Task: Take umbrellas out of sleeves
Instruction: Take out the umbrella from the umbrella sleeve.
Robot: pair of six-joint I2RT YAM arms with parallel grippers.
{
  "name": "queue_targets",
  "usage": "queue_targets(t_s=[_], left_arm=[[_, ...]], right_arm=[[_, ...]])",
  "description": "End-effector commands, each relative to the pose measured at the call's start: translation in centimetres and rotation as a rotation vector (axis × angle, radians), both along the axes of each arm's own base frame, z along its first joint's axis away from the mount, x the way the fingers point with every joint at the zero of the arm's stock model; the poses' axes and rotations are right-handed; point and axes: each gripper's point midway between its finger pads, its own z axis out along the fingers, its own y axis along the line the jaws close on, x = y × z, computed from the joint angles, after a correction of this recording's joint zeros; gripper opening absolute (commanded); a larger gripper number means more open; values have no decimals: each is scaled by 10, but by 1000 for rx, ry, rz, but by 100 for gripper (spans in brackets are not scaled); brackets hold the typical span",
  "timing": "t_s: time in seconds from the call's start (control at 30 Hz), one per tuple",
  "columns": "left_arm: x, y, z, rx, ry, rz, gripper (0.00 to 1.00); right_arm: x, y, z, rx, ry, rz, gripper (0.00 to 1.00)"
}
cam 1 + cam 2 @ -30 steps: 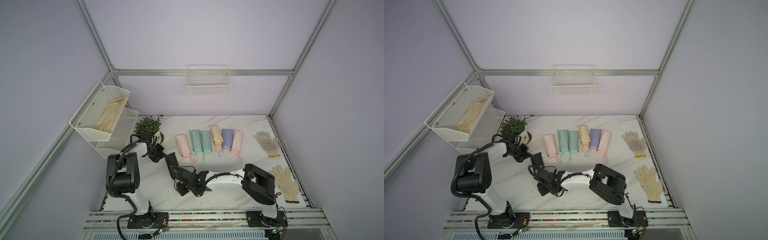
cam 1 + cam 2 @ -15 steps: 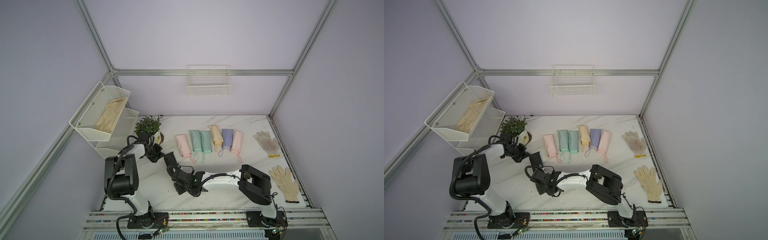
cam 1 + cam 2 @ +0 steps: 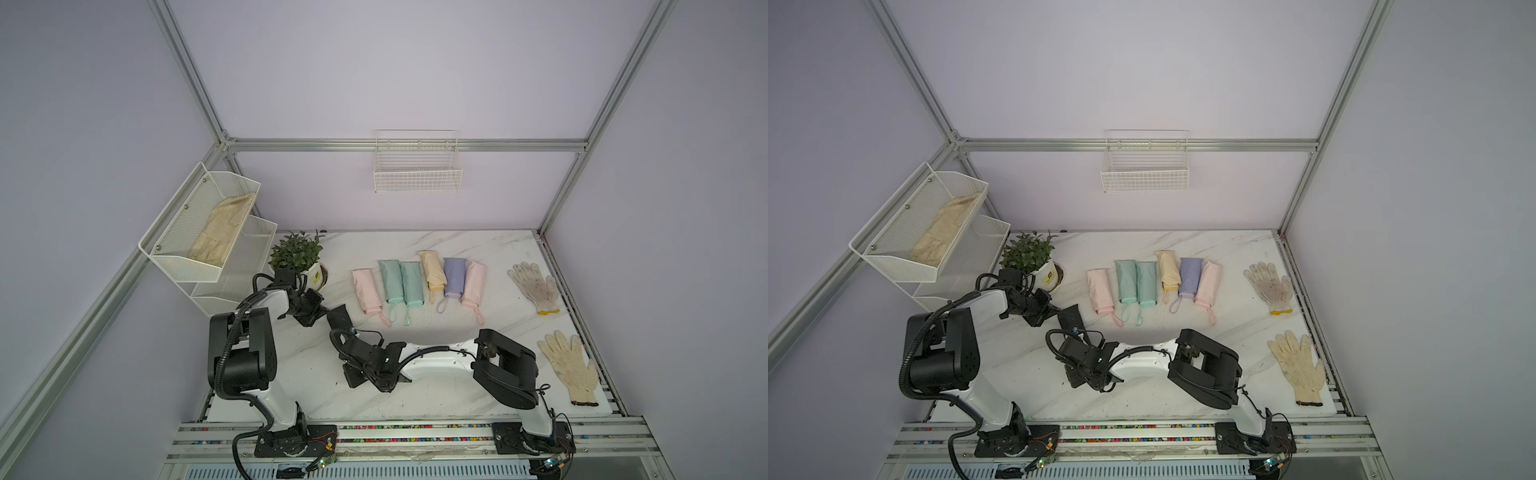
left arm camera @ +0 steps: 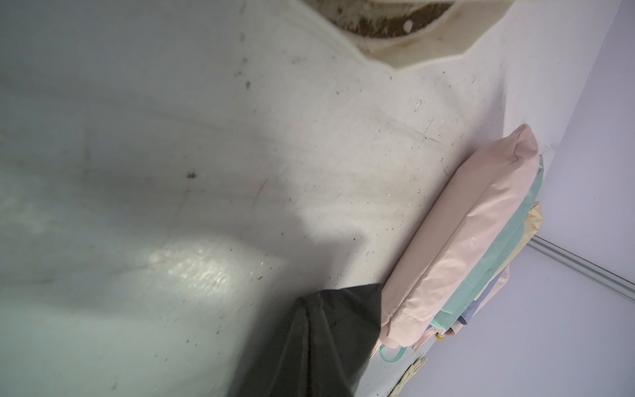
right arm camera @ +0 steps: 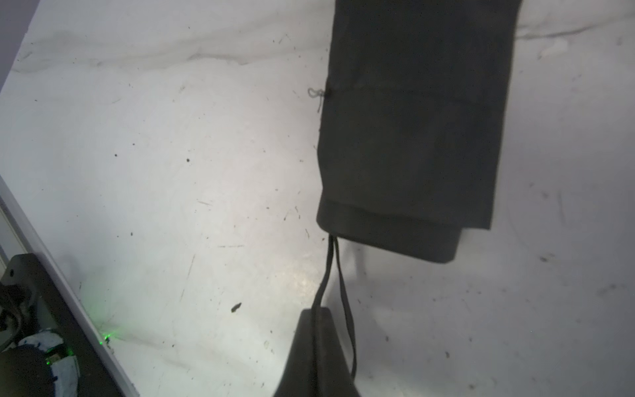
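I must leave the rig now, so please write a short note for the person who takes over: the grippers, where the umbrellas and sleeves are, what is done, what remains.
The left gripper is shut on the far end of the black sleeve.
The right gripper is shut, apparently on the wrist loop that hangs from the sleeve's open end.
The black umbrella is mostly inside, its handle end sticking out.
The six pastel sleeves lie full in a row at the back, untouched.
Done: no umbrella is out.
Left: pull the black one free, then empty the six.

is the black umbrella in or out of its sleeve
In: only its handle end and wrist loop stick out of the hemmed mouth of the black sleeve; no canopy shows.
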Motion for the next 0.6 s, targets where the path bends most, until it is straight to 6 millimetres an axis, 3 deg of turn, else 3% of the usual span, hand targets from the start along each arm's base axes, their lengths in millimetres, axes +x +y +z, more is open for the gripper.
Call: queue_targets(t_s=[0.0, 0.3, 0.57], left_arm=[[1, -1, 13, -27, -44, 12, 0], [1, 2, 11, -27, -43, 19, 0], [2, 7, 12, -37, -49, 34, 0]], right_arm=[[-3, 2, -7, 2, 13, -15, 0], [-1, -16, -24, -72, 5, -47, 0], [-7, -44, -29, -143, 17, -68, 0]])
